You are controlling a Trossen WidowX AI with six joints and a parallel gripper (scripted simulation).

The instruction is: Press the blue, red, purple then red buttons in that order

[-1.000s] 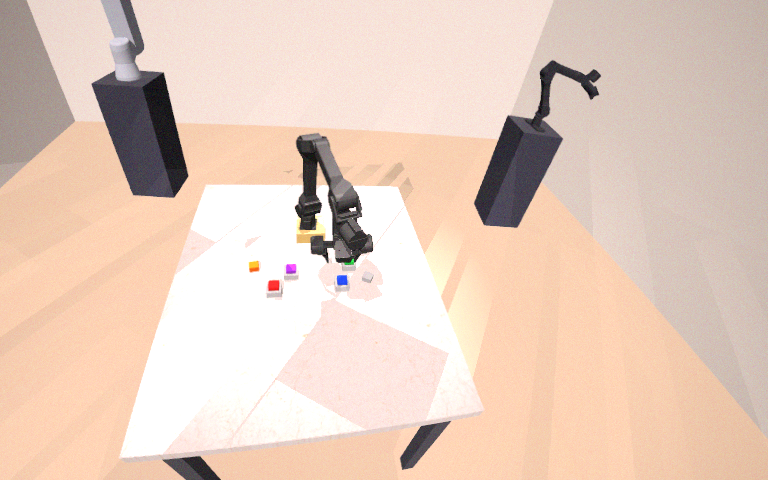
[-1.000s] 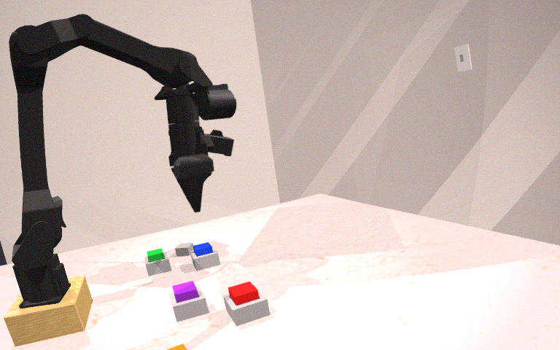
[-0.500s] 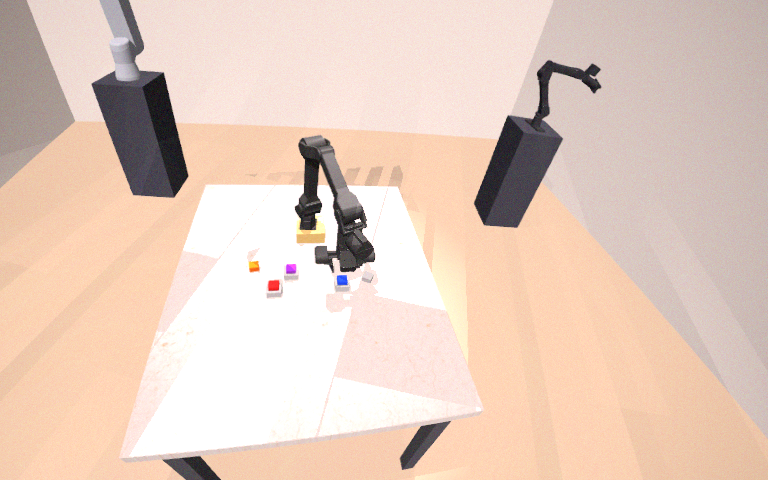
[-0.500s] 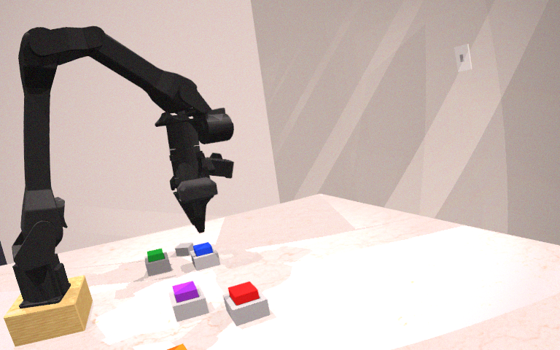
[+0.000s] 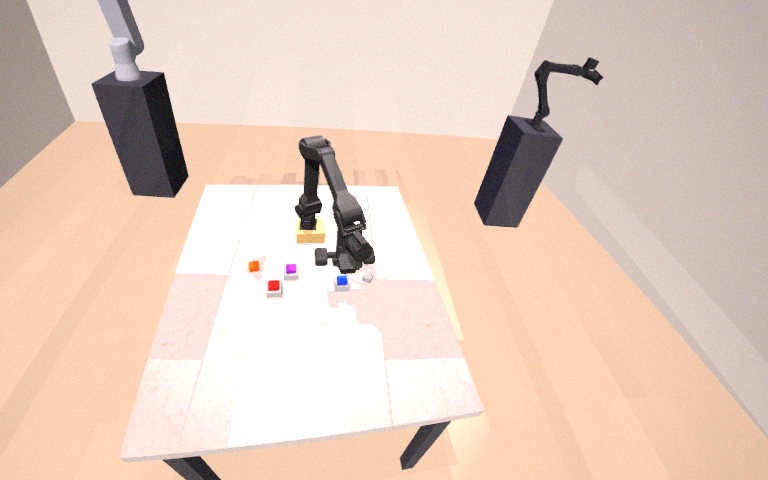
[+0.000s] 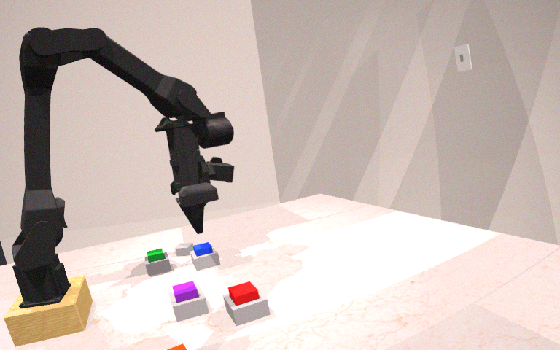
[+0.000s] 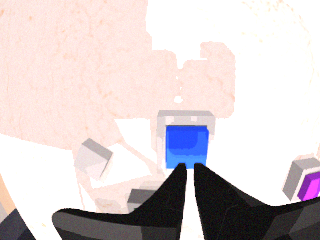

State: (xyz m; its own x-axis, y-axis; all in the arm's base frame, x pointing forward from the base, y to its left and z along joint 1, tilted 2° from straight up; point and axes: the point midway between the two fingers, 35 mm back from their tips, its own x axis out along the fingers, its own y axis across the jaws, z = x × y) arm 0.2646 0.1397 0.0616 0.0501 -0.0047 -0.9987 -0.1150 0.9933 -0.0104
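Note:
The blue button sits in a grey housing on the white table. My gripper is shut and empty, pointing down. Its tips hang a short way above the blue button, apart from it; in the wrist view the button lies just ahead of the tips. The red button and the purple button stand to one side, nearer the front in the exterior view.
A green button stands beside the blue one. A small grey block lies close behind the blue button. An orange block lies in front of the purple button in the exterior view. The arm's wooden base stands at the back.

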